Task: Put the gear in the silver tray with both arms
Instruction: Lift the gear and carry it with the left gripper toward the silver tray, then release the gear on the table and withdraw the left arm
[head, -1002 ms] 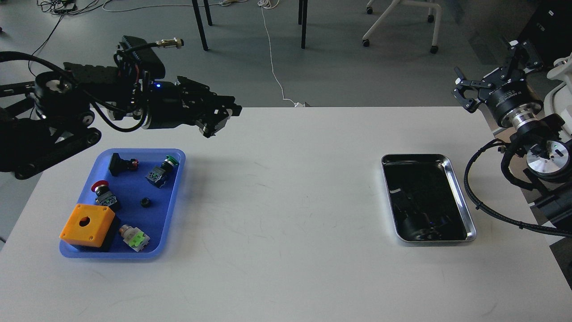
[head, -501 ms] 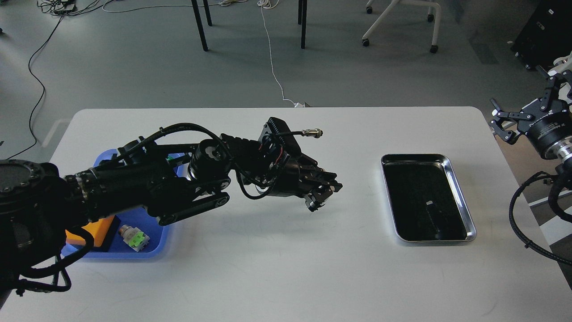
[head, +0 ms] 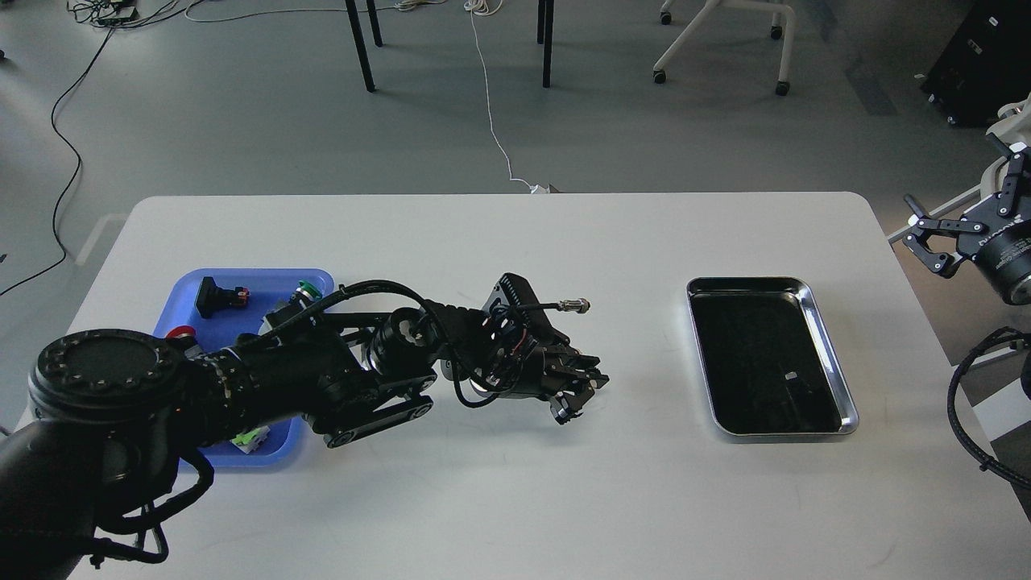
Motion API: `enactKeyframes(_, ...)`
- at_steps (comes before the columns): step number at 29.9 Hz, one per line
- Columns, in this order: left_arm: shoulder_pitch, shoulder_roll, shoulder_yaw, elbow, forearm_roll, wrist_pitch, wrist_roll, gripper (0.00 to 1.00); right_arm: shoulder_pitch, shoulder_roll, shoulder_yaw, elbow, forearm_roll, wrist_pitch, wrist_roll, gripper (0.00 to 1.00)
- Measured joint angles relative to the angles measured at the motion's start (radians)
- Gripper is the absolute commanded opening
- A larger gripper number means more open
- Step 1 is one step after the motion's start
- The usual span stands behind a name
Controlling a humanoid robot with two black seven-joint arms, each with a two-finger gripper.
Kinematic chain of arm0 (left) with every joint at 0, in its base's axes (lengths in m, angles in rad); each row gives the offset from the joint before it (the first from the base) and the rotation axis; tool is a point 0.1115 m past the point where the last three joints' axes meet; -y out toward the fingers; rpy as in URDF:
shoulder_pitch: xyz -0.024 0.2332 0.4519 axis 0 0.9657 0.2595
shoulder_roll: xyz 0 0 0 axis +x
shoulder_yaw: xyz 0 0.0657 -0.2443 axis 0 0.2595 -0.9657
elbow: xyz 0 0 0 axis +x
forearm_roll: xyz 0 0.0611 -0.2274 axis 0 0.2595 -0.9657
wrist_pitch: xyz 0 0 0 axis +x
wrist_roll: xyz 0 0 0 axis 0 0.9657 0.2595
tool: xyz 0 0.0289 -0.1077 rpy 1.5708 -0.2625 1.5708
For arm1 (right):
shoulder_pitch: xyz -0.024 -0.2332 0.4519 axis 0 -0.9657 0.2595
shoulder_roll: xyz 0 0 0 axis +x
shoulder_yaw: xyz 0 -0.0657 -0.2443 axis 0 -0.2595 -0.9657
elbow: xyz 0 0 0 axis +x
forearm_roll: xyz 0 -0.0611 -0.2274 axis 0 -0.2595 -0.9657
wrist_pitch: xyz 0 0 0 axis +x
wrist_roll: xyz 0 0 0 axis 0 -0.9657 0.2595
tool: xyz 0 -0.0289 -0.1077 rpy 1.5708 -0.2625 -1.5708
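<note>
The silver tray [head: 749, 281] lies on the right side of the white table, and its dark bottom holds nothing. My left arm reaches from the lower left across the blue tray [head: 242, 272] to the middle of the table. My left gripper [head: 578, 395] hangs low over the bare table, well left of the silver tray; its fingers are dark and I cannot tell them apart. No gear shows: the arm covers most of the blue tray. My right gripper [head: 962, 208] is open and empty, raised beyond the table's right edge.
The blue tray shows a black switch [head: 217, 296], a green button [head: 304, 288], a red button [head: 179, 332] and a green-white part [head: 250, 439]. Bare white table [head: 644, 499] lies between my left gripper and the silver tray. Chair legs and cables are on the floor behind.
My left arm swung from above the blue tray's far edge right over the table middle, then lowered. My right gripper drew back to the right, away from the table.
</note>
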Motion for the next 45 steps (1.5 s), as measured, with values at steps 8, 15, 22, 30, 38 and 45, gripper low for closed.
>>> enactKeyframes(8, 0.004, 0.001, 0.086, 0.002, -0.003, 0.06, -0.001, 0.41, 0.0, 0.008, -0.003, 0.006, 0.0, 0.0, 0.0, 1.0)
enactKeyframes(15, 0.005, 0.001, 0.086, 0.002, -0.004, 0.061, -0.002, 0.41, 0.002, 0.008, -0.003, 0.007, 0.0, 0.0, 0.0, 1.0)
enactKeyframes(22, -0.01, 0.015, -0.114, -0.012, -0.246, 0.073, -0.028, 0.93, 0.103, -0.001, -0.014, 0.006, -0.063, 0.0, -0.001, 1.0)
enactKeyframes(30, -0.038, 0.158, -0.336, -0.013, -0.757, 0.023, -0.115, 0.93, 0.328, 0.002, -0.146, 0.001, -0.192, 0.0, -0.001, 1.0)
enactKeyframes(38, -0.058, 0.346, -0.543, -0.014, -1.201, -0.209, -0.127, 0.98, 0.614, 0.029, -0.472, -0.002, -0.196, 0.0, 0.0, 1.0)
enactKeyframes(45, -0.006, 0.542, -0.654, -0.011, -1.664, -0.428, -0.127, 0.98, 0.857, 0.139, -0.745, -0.003, -0.291, 0.0, 0.001, 1.0)
